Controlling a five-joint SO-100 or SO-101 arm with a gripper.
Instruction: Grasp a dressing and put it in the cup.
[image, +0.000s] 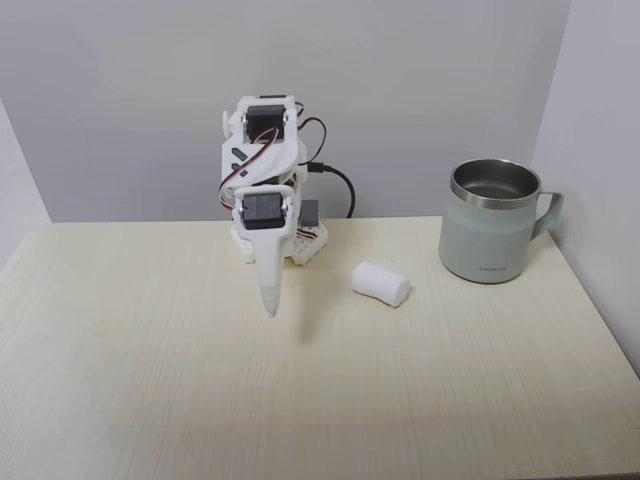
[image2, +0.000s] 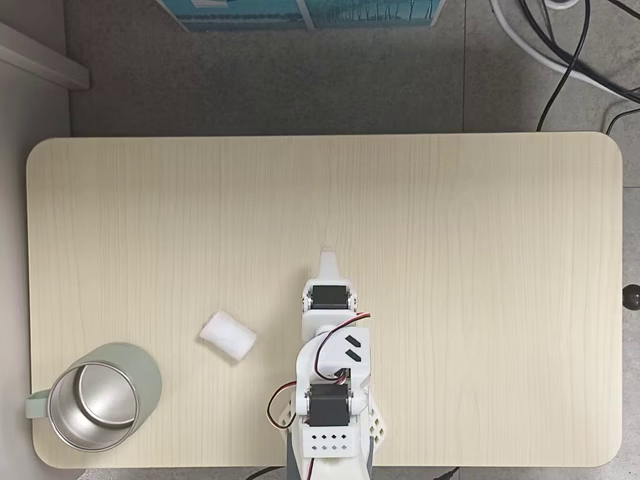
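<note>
The gauze roll, which looks light, soft and squashable, lies on its side on the table between the steel-lined mug and the arm's tool, whose fingers appear together, and is best pinched gently across its middle.

Folded arm, pincer closed, downward
</note>
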